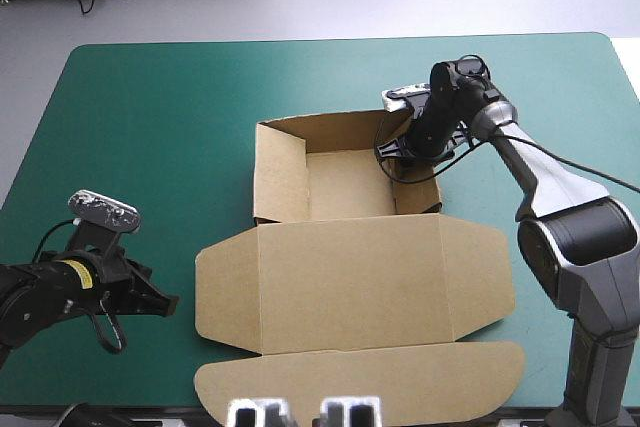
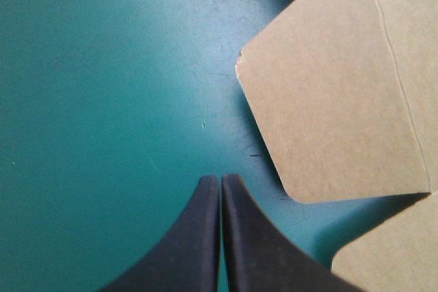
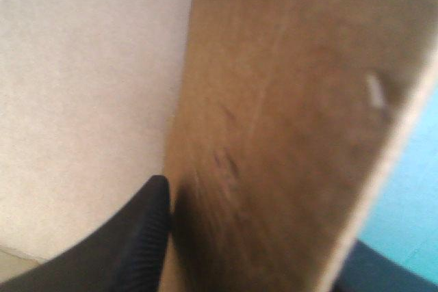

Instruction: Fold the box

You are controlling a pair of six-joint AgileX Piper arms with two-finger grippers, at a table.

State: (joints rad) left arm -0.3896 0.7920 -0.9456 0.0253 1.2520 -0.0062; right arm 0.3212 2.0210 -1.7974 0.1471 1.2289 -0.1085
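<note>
No readable text, number or sign anywhere (yellow patch (image 1: 71,268) on left arm (image 1: 35,299) illegible).

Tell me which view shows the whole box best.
The high view: the box appears whole, tray walls raised, lid flat toward the near edge. The left wrist view catches only a rounded lid flap ahead of the shut left fingers. The right wrist view shows just one wall, close up, between the right fingers.

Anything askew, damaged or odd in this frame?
Nothing stands out. The box looks undamaged, an open tray with its lid flat; the right end effector is closing around the tray's right wall, the left end effector is shut beside the lid's flap.
</note>
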